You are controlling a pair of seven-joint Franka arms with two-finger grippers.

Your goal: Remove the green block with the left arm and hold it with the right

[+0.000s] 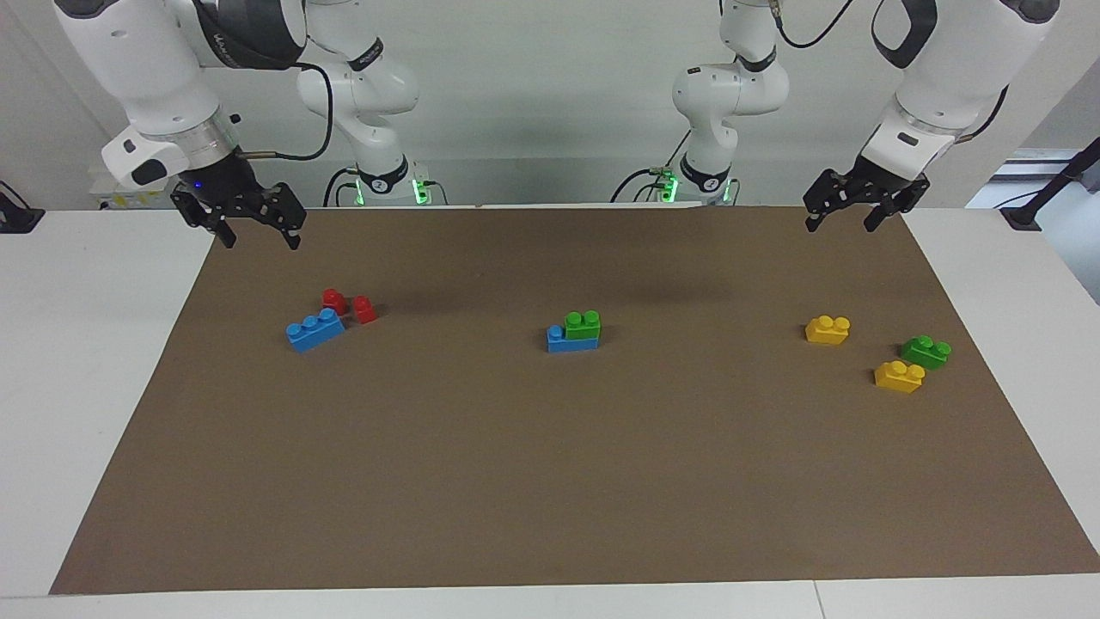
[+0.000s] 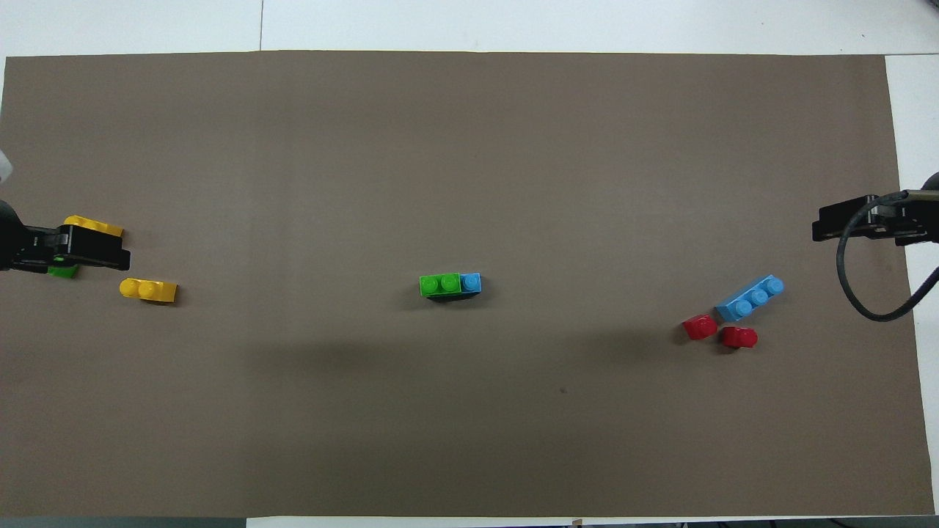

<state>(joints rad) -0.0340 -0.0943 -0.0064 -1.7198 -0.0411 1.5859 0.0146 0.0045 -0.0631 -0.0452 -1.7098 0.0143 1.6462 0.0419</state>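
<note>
A bright green block (image 1: 583, 325) with two studs sits on one end of a blue brick (image 1: 563, 343) in the middle of the brown mat; it also shows in the overhead view (image 2: 440, 284). A second green block (image 1: 925, 351) lies at the left arm's end, near two yellow bricks. My left gripper (image 1: 840, 225) hangs open and empty in the air at the left arm's end, high over the mat. My right gripper (image 1: 261, 241) hangs open and empty at the right arm's end. Both are well apart from the stacked bricks.
Two yellow bricks (image 1: 828, 329) (image 1: 899, 376) lie at the left arm's end. A loose blue three-stud brick (image 1: 314, 329) and two small red bricks (image 1: 334, 300) (image 1: 364, 309) lie at the right arm's end. The brown mat (image 1: 550, 481) covers most of the white table.
</note>
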